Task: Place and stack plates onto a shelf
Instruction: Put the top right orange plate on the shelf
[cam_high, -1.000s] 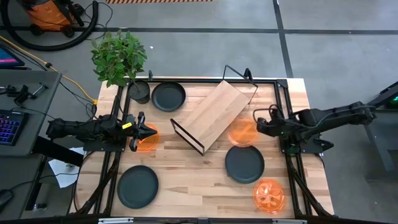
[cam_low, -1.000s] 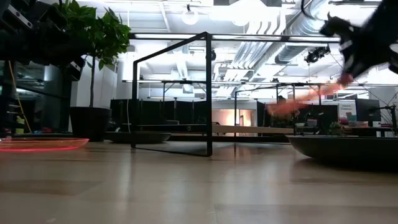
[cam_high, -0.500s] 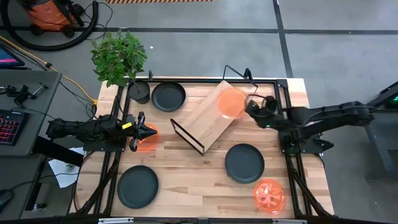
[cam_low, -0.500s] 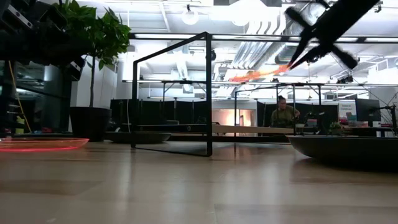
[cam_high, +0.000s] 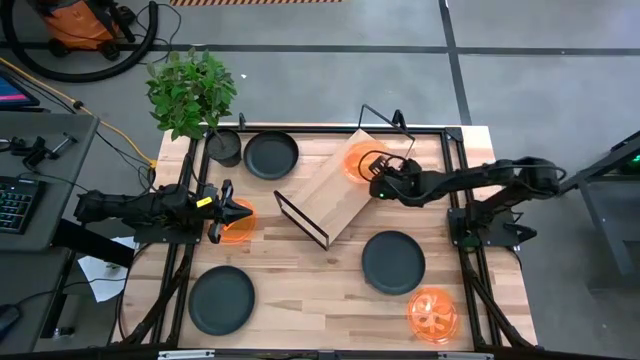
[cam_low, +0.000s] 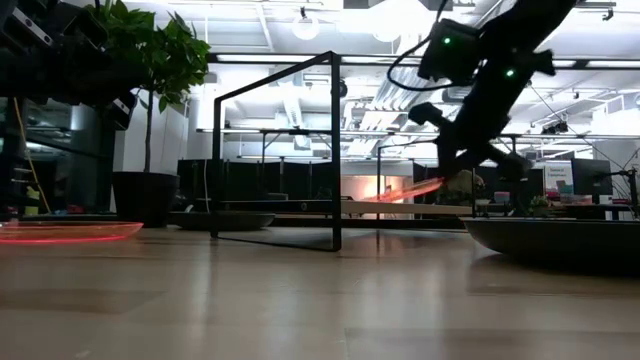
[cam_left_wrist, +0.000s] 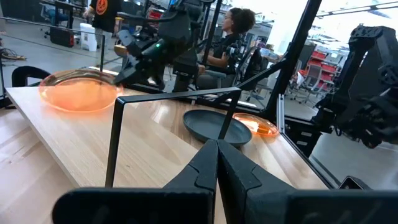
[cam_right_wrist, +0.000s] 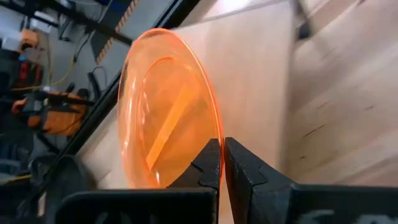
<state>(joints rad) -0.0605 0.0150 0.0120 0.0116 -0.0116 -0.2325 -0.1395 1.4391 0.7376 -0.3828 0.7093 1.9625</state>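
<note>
The right gripper (cam_high: 378, 184) reaches over the far end of the shelf (cam_high: 335, 190), its fingers (cam_right_wrist: 211, 163) clamped on the rim of an orange plate (cam_high: 360, 160); the plate juts out ahead of the claw, away from the arm, over the board's far right end; in the right wrist view it (cam_right_wrist: 165, 106) is pinched at its near edge and spreads forward over the pale board (cam_right_wrist: 249, 68); in the low view it (cam_low: 408, 190) shows edge-on, tilted, just above the board (cam_low: 300, 207), and whether its far edge touches cannot be told.

The shelf lies slantwise at mid-table, its black wire frame (cam_high: 300, 218) looped at both ends.

The left gripper (cam_high: 232, 211) waits at the table's left edge, fingers (cam_left_wrist: 217, 163) pressed together on nothing, tips over a second orange plate (cam_high: 237, 225) that lies flat on the tabletop (cam_high: 310, 290).

A third orange plate (cam_high: 434, 313) sits near the front right corner; one grey plate (cam_high: 393, 262) lies between it and the shelf, just right of centre; another (cam_high: 222, 299) is at the front left; the last (cam_high: 271, 155) is at the back, beside a potted plant (cam_high: 192, 95).

In the left wrist view a person (cam_left_wrist: 233, 37) sits in the room beyond the table.
</note>
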